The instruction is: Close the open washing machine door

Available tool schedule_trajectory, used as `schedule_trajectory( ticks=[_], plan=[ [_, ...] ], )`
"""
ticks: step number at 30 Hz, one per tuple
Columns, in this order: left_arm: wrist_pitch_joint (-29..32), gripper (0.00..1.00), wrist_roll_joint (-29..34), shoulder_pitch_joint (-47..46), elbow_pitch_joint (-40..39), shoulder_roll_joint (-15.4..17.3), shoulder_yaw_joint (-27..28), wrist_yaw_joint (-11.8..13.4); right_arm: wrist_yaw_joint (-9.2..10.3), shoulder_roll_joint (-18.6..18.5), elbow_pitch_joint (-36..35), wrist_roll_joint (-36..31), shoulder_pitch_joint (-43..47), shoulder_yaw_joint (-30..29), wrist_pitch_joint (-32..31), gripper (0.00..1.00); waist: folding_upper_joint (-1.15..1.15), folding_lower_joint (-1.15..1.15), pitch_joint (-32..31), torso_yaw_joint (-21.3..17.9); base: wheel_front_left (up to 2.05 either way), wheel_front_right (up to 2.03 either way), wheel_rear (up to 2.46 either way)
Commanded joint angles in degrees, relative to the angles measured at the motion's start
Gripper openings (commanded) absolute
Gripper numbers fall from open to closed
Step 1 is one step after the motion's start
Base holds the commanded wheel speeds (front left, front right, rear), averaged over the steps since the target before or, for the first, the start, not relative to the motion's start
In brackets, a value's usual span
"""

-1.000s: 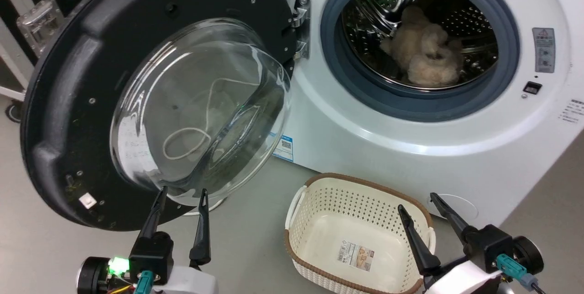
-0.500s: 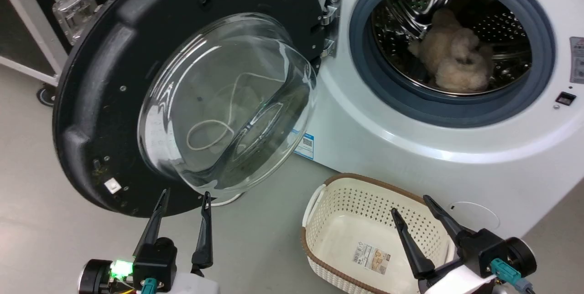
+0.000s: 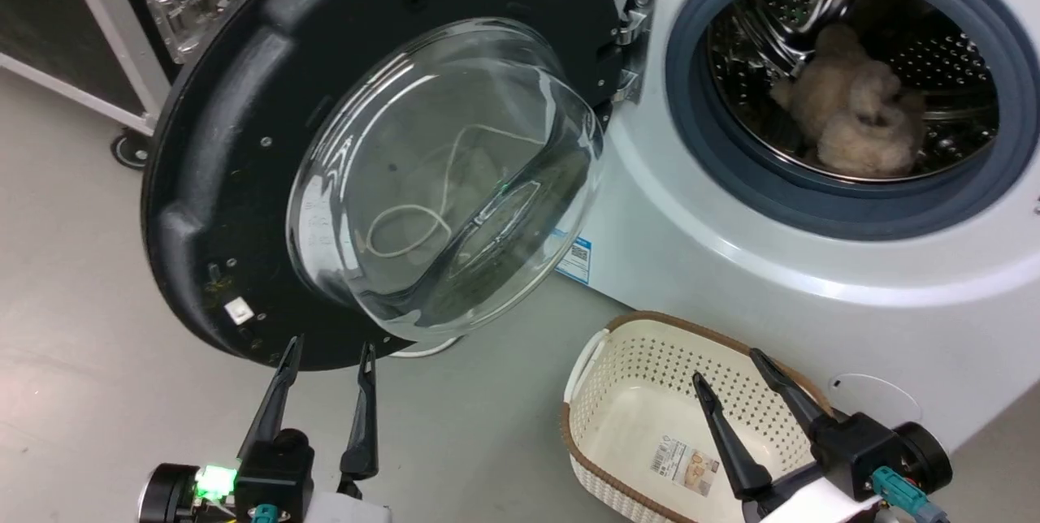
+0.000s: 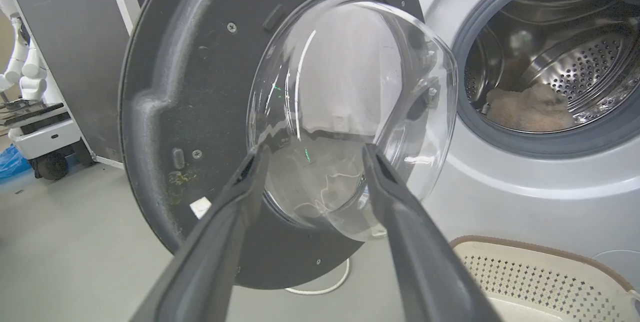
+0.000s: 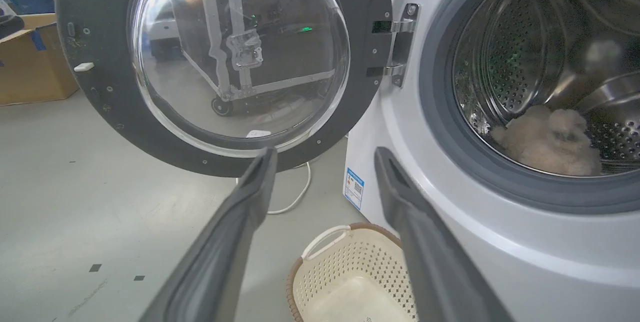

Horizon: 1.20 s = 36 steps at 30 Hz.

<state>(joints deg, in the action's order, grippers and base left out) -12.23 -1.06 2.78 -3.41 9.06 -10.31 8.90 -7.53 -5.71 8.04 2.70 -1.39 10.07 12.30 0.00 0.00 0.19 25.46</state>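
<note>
The washing machine door (image 3: pixel 244 141) stands swung wide open to the left, its black rim facing me and its clear glass bowl (image 3: pixel 443 182) bulging out; the metal hinge (image 3: pixel 630 44) joins it to the white machine. The same door (image 4: pixel 200 112) shows in the left wrist view and the door (image 5: pixel 100 77) in the right wrist view. My left gripper (image 3: pixel 329 344) is open, just below the door's lower rim, not touching it. My right gripper (image 3: pixel 727 365) is open over the basket. A beige fluffy item (image 3: pixel 853 113) lies in the drum.
A cream perforated basket (image 3: pixel 617 352) with a brown rim stands on the grey floor in front of the machine. A black case with metal edging (image 3: pixel 97 28) stands behind the door. A white cable (image 4: pixel 320 289) lies under the door. A cardboard box (image 5: pixel 30 62) sits far left.
The head camera has turned left, so the whole scene has shifted right in view. Both grippers stay open in about the same place; the door stays open.
</note>
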Motion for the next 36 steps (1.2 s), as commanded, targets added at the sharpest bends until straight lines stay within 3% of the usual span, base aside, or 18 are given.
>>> schedule_trajectory(
  ticks=[1,2,5,7,10,14,17,25,36],
  plan=[
    [-0.65,0.1,-0.64,0.91,-0.32,0.29,-0.21,0.15,0.04,-0.39,0.24,0.48,0.03,0.33,0.58,1.0,0.0,0.0,0.02,0.54,0.0,0.0,0.0],
    [-0.77,0.0,-0.93,0.92,-0.49,0.27,-0.17,0.06,0.04,-0.39,0.27,0.49,0.13,0.39,0.7,1.0,0.0,0.0,0.02,0.78,0.0,0.0,0.0],
    [-1.13,0.0,-1.86,0.52,-1.95,0.23,0.61,-0.06,0.04,-0.35,0.3,0.52,0.33,0.44,1.06,1.0,0.0,0.0,0.21,1.53,0.0,0.0,0.0],
    [-1.6,0.0,-5.5,-1.45,-8.63,-1.19,4.51,-0.45,0.04,-0.45,0.01,0.49,0.51,0.08,1.54,1.0,0.0,0.0,0.95,2.55,0.0,0.0,0.0],
    [-1.96,0.0,-7.08,-3.53,-12.48,-0.15,8.67,-2.15,0.04,-0.68,-0.41,0.44,0.82,-0.7,1.9,1.0,0.0,0.0,1.67,3.27,0.0,0.0,0.0],
    [-2.44,0.0,-12.5,-7.85,-11.51,1.61,14.79,-5.58,0.04,-0.79,-0.99,0.2,1.69,-2.0,2.38,1.0,0.0,0.0,2.53,4.17,0.0,0.0,0.0],
    [-2.04,0.0,-19.76,-12.02,-8.71,2.69,20.13,-6.75,0.04,-0.85,-1.53,-0.12,1.71,-2.13,2.7,1.0,0.0,0.0,3.79,3.45,0.0,0.0,0.0],
    [10.89,0.0,-39.38,-23.2,2.78,8.49,31.43,-8.7,0.04,-2.12,-2.57,0.21,-0.08,-2.61,2.61,1.0,0.0,0.0,7.12,-0.81,0.0,0.0,0.0],
    [34.46,0.0,-57.41,-29.78,18.72,11.81,34.12,-6.88,0.04,-2.97,-2.29,0.99,-0.81,-2.82,2.63,1.0,0.0,0.0,8.25,-3.75,0.0,0.0,0.0]
  ],
)
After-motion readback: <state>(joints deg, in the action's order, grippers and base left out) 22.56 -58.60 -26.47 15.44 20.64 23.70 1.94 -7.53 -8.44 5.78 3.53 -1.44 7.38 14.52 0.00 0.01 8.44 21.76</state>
